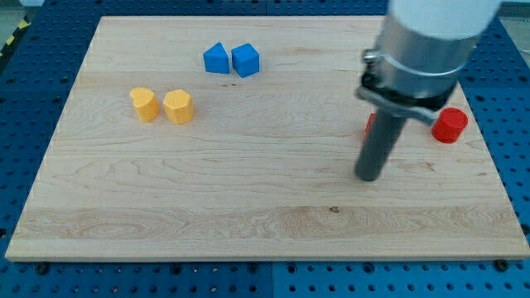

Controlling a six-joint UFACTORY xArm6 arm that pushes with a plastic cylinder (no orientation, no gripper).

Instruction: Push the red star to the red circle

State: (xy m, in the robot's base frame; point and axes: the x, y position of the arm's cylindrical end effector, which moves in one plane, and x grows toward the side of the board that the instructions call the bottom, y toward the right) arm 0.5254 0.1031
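- Red star [370,124] mostly hidden behind rod, just left of red circle [450,125], apart from it.
- My tip [368,177] on surface [248,207], just below star, seemingly not touching.
- No gripper fitted; nothing grasped.
- Likely light, rigid, slides easily; points may make it spin. Push on its left side, toward circle.
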